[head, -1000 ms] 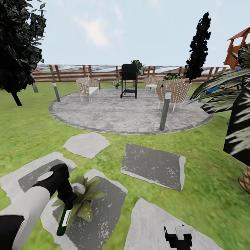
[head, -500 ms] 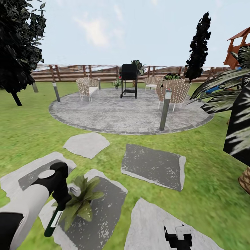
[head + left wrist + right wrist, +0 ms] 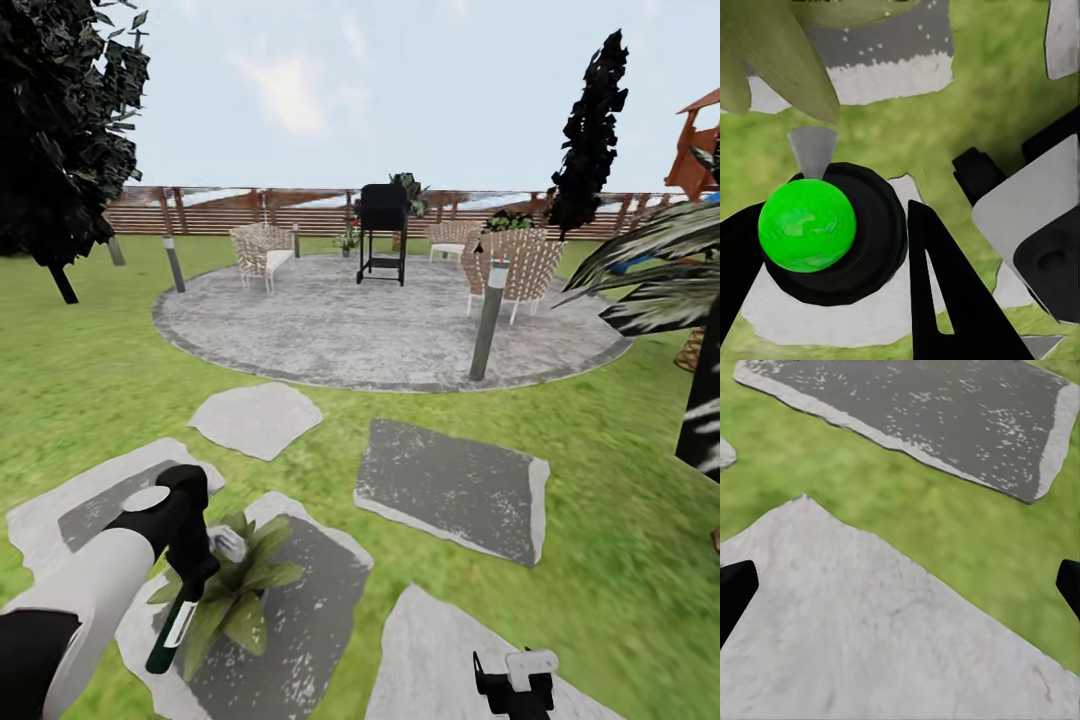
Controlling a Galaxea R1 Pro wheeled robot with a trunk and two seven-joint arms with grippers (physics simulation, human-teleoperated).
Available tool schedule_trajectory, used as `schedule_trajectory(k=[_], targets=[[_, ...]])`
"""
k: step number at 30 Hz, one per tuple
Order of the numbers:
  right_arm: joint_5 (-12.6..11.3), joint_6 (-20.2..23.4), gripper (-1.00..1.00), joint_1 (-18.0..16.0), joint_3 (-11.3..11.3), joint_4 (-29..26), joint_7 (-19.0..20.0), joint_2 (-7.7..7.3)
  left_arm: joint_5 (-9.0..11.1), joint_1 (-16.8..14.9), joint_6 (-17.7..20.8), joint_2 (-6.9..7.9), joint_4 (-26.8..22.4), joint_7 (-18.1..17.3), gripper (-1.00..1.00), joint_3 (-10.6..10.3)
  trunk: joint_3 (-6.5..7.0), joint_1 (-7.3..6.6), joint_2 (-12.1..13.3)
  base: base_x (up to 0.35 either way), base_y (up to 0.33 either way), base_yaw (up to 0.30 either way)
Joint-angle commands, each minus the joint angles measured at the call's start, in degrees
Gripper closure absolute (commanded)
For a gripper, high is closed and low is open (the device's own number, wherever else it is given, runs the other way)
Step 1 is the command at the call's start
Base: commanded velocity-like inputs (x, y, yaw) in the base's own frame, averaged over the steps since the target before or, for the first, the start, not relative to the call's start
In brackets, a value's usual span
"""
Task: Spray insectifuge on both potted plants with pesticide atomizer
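Over stepping slab point(image 3: 300, 640), left tool point(image 3: 190, 575) tilts atomizer point(image 3: 175, 630) (nozzle plantward).

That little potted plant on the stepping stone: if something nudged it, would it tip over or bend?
The potted plant would probably tip easily: its broad leaves spread far wider than its pot. The leaves look soft, so they would likely flex under the spray bottle that the left gripper holds beside them.

Green-capped atomizer point(image 3: 808, 229) between gripper point(image 3: 832, 255) fingers point(image 3: 945, 292), above grass point(image 3: 975, 112).
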Motion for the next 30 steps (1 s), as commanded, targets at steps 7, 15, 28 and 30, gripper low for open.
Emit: schedule_trajectory(k=[7, 15, 28, 30], targets=[[0.6, -0.2, -1.00, -0.1, -0.3, 0.1, -0.3, -0.06, -0.5, 0.0, 0.7, -4.54, -0.1, -0.5, 1.00, -0.4, -0.06, -0.01, 0.0, 0.006, -0.002, 0.029], [0.6, -0.2, -1.00, -0.1, -0.2, 0.1, -0.3, -0.06, -0.6, 0.1, 0.6, -4.00, 0.0, -0.5, 1.00, -0.5, -0.06, -0.01, 0.0, 0.000, 0.000, 0.000], [0.6, -0.2, -1.00, 0.0, -0.2, 0.1, -0.3, -0.06, -0.5, 0.4, 0.5, -2.70, -0.1, -0.5, 1.00, -0.4, -0.06, -0.01, 0.0, 0.000, 0.000, 0.000], [0.6, -0.2, -1.00, 0.0, -0.3, 0.1, -0.3, -0.07, -0.5, 0.3, 0.6, -3.26, -0.1, -0.5, 1.00, -0.4, -0.06, -0.01, 0.0, 0.000, 0.000, 0.000]])
